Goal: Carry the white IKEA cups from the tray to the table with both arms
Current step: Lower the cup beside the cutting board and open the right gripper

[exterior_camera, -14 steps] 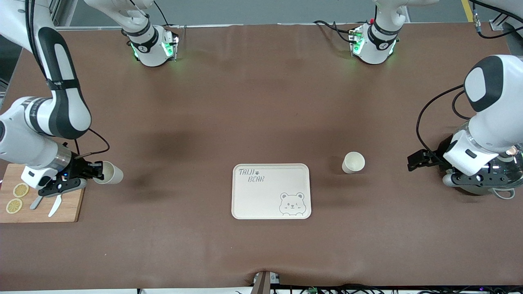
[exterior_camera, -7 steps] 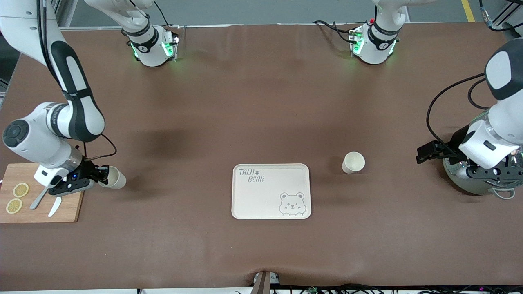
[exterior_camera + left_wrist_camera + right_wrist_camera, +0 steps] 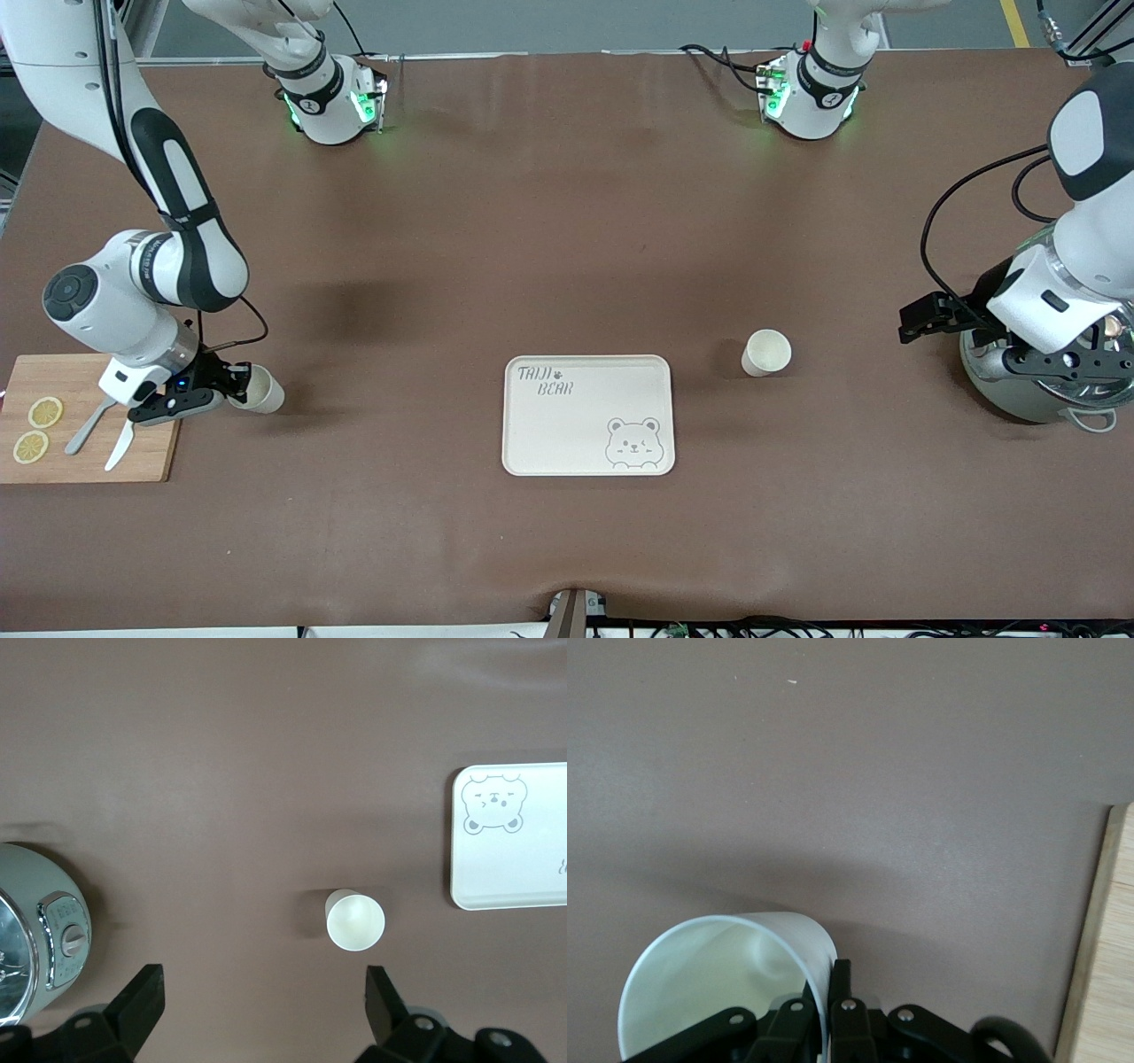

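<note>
Right gripper [image 3: 232, 387] pinches the rim of one white cup [image 3: 262, 393], tilted, low over the table [image 3: 567, 221] beside the cutting board's [image 3: 89, 461] corner. Left gripper [image 3: 921, 317], spread wide and empty, waits above the silver cooker [image 3: 1019, 399]. Its cup [image 3: 766, 352] stands beside the emptied tray's [image 3: 585, 467] short edge.

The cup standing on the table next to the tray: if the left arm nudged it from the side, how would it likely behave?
The cup is small, thin-walled and empty in the left wrist view, so it is probably light and would slide on the smooth table. It looks taller than its narrow base, so a push near the rim might tip it. Once down, its round tapered body would likely roll in a curve.
</note>
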Controlling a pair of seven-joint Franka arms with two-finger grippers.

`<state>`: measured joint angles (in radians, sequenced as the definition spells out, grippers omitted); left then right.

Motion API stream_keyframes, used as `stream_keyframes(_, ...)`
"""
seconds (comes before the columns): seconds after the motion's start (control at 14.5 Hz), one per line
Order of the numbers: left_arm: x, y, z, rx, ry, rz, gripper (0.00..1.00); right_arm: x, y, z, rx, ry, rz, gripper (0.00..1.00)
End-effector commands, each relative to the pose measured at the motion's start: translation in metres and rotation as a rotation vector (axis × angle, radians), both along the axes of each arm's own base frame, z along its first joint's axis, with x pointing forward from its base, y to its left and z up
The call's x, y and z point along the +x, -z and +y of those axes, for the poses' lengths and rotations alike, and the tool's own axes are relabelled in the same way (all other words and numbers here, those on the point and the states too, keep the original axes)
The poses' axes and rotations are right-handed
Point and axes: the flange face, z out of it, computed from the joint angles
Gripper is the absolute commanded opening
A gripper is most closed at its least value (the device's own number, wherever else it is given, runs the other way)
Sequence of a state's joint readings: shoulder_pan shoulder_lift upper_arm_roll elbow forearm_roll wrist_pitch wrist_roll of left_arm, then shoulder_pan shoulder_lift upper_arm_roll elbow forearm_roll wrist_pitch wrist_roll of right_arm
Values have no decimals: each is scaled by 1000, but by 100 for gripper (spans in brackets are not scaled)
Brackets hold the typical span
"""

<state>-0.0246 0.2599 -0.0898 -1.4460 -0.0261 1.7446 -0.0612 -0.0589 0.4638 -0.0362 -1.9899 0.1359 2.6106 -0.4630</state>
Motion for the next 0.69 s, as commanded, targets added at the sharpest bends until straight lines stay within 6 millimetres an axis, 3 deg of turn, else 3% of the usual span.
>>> stream_keyframes(0.0, 0, 1, 3, 22, 11, 10, 100, -5, 2, 0, -1, -8, -20, 0)
stream_keyframes(0.62, -1, 3, -7, 37, 16, 10, 100, -16, 17, 3, -16, -2, -69, 0)
